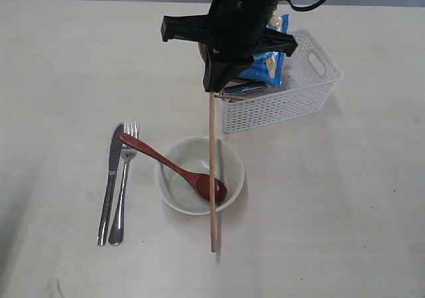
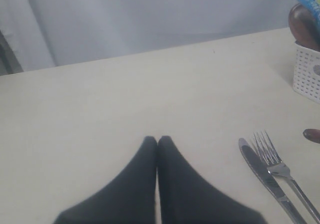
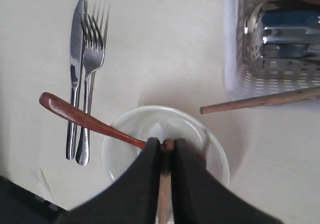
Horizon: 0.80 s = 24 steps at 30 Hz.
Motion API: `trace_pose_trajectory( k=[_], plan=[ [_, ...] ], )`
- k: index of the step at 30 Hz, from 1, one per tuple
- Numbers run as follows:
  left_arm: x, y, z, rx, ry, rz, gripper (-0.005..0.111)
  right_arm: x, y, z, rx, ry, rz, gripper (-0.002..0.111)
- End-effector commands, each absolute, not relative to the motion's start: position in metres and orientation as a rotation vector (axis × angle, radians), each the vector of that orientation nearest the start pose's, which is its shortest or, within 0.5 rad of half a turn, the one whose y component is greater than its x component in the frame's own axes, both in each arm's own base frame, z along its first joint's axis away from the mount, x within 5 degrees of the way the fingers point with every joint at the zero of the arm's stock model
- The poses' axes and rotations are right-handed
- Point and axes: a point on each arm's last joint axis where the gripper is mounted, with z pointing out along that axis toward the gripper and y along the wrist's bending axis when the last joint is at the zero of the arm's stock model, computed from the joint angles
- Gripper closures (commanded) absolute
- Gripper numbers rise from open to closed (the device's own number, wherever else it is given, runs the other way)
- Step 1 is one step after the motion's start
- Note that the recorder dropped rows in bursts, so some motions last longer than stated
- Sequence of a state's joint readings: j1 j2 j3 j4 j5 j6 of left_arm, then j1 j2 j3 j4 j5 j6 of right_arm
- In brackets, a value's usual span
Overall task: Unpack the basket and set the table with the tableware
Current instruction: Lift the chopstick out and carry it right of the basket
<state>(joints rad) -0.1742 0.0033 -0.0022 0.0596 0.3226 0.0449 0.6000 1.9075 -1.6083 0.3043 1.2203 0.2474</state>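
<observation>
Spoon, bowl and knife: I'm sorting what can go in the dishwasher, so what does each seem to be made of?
The spoon looks like wood: red-brown, with a smooth, slightly glossy finish. The bowl is probably glazed ceramic, off-white with a soft sheen, though plastic cannot be ruled out. The knife looks like polished steel, with bright mirror-like reflections.
</observation>
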Motion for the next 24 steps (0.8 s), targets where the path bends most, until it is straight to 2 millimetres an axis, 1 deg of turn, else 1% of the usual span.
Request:
trace_pose_trajectory(
  k=[1,3,5,7,9,12,14,16,18,22,24],
  plan=[
    [0.053,-0.008,0.184,0.227,1.791,-0.042,0.107,0.312,0.240,0.263,-0.458,3.040,0.478,0.109],
    [0.053,-0.008,0.184,0.227,1.791,-0.042,0.107,0.312,0.238,0.265,-0.556,3.008,0.460,0.109],
    [0.053,-0.008,0.184,0.227,1.791,-0.042,0.107,0.311,0.234,0.268,-0.613,2.977,0.411,0.109],
    [0.053,-0.008,0.184,0.227,1.791,-0.042,0.107,0.306,0.228,0.278,-0.636,2.944,0.376,0.109],
    [0.053,-0.008,0.184,0.227,1.791,-0.042,0.107,0.303,0.218,0.290,-0.654,2.895,0.288,0.109],
    [0.053,-0.008,0.184,0.227,1.791,-0.042,0.107,0.300,0.202,0.301,-0.644,2.836,0.120,0.109],
    [0.053,-0.008,0.184,0.227,1.791,-0.042,0.107,0.296,0.191,0.303,-0.625,2.819,0.010,0.109],
    [0.053,-0.008,0.184,0.227,1.791,-0.042,0.107,0.292,0.180,0.300,-0.618,2.806,-0.102,0.109],
    [0.053,-0.008,0.184,0.227,1.791,-0.042,0.107,0.287,0.170,0.290,-0.627,2.817,-0.212,0.109],
    [0.053,-0.008,0.184,0.227,1.791,-0.042,0.107,0.275,0.159,0.258,-0.719,2.899,-0.323,0.109],
    [0.053,-0.008,0.184,0.227,1.791,-0.042,0.107,0.268,0.153,0.242,-0.827,2.927,-0.389,0.109]
  ],
)
